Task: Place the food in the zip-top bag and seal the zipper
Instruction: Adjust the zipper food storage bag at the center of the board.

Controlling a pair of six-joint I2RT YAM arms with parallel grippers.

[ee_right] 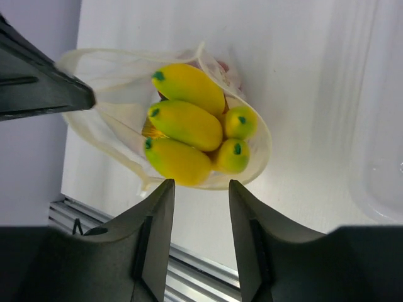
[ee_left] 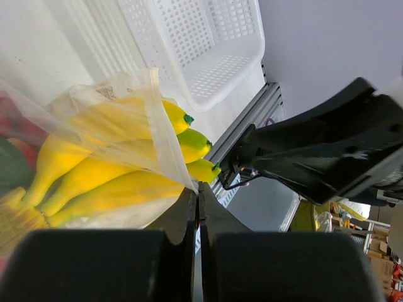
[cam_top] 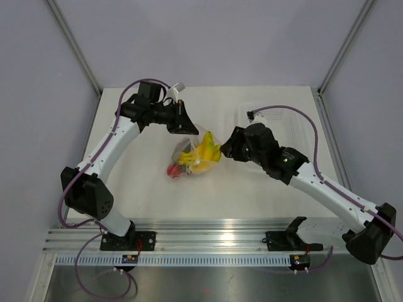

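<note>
counter [cam_top: 141,198]: pale and flat; it carries the bag and the tray.
strawberries [cam_top: 172,169]: nearest of the food. They are red and lie deep inside the bag, behind the bananas as seen from the right hand and well apart from its fingers.
bag [ee_right: 110,119]: clear plastic, lying on the counter between the two hands. Its mouth is turned toward the right hand and stands open. One side of the rim is lifted up to the left hand.
bananas [ee_right: 186,123]: a yellow bunch inside the bag, at the mouth. The green tips point to the right hand and poke out just past the rim. They are just in front of its fingertips and do not touch them.
right hand [ee_right: 201,185]: released. The two fingers are spread with nothing between them, and it faces the bag mouth.
left hand [ee_left: 197,201]: clenched. The fingers are pressed together on the raised rim of the bag, just above the bananas.
tray [ee_left: 214,38]: pale, with perforated walls. It sits on the counter beyond the right hand, apart from the bag.
</note>
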